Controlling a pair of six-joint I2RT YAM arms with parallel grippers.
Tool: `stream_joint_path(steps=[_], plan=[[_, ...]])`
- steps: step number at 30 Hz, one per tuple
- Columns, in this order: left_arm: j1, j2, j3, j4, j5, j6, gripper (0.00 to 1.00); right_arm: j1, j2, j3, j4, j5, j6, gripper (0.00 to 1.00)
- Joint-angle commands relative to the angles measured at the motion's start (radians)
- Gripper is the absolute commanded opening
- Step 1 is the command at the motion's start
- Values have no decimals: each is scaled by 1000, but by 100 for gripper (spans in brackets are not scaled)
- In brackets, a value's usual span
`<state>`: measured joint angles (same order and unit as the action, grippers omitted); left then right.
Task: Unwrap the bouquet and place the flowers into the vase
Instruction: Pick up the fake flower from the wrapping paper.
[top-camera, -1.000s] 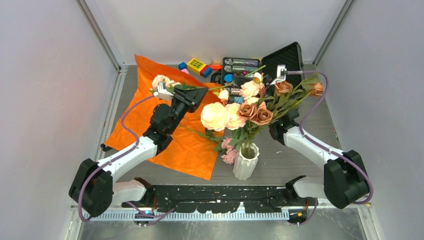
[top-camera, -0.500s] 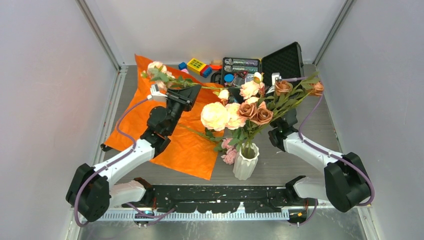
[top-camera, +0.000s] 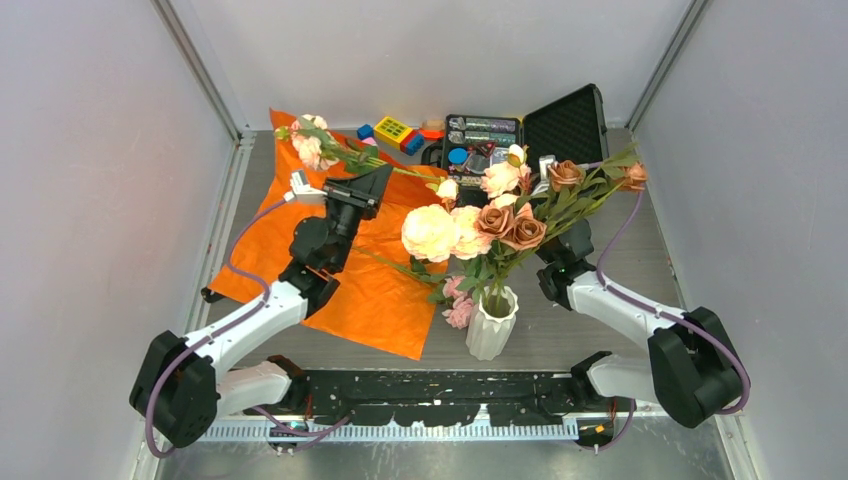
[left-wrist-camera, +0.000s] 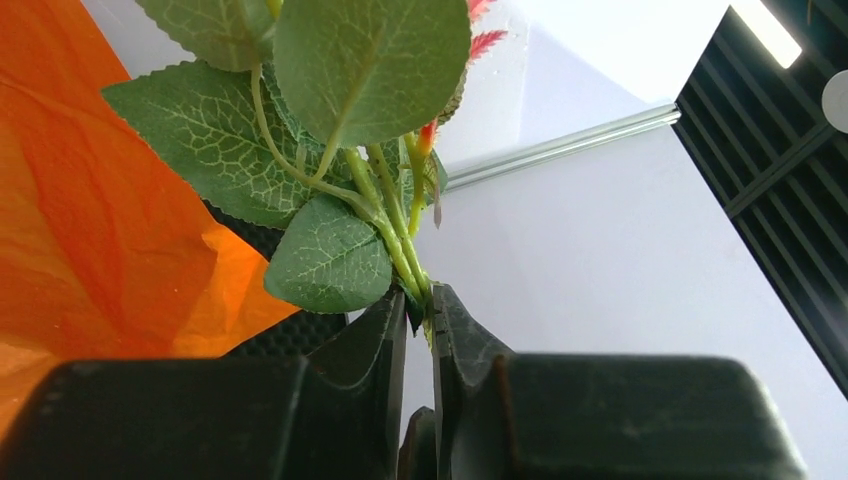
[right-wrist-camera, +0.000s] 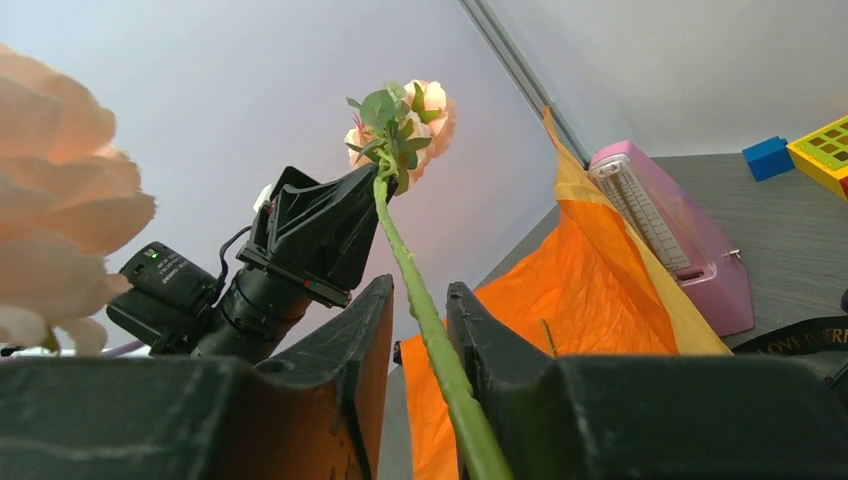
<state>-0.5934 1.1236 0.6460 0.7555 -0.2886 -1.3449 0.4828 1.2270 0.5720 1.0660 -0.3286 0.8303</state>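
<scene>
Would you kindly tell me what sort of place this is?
Most likely a robotics lab work cell, not a home: plain white panels on aluminium framing enclose a grey table, two robot arms are bolted to a rail at its edge, with toy blocks as props.

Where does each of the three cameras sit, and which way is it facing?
Top external: above and behind the arms, looking down at the table; left arm and right arm show, bases nearest.
Left wrist: on the left arm, looking along its left pincer, shut on the rose stem.
Right wrist: on the right arm, looking across the table past its right pincer, open around that stem, toward the left pincer.
Shared: both wrist views show the stem and orange paper.
</scene>
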Motion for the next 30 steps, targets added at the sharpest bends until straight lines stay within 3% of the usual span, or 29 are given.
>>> stream_joint_path(steps=[1, 7, 17, 24, 30], plan=[[14, -12, -19, 75, -43, 87, 0, 5, -33, -2, 53, -1, -11, 37], [60, -23, 7, 72, 7, 169, 0, 5, -73, -27, -8, 17, -47, 51], [139, -130, -13, 79, 129, 317, 0, 4, -212, -63, -213, 86, -160, 57], [150, -252, 12, -87, 271, 481, 0, -7, -305, -48, -431, 188, -286, 60], [150, -371, 109, -355, 433, 688, 0, -38, -398, -20, -574, 253, -368, 62]])
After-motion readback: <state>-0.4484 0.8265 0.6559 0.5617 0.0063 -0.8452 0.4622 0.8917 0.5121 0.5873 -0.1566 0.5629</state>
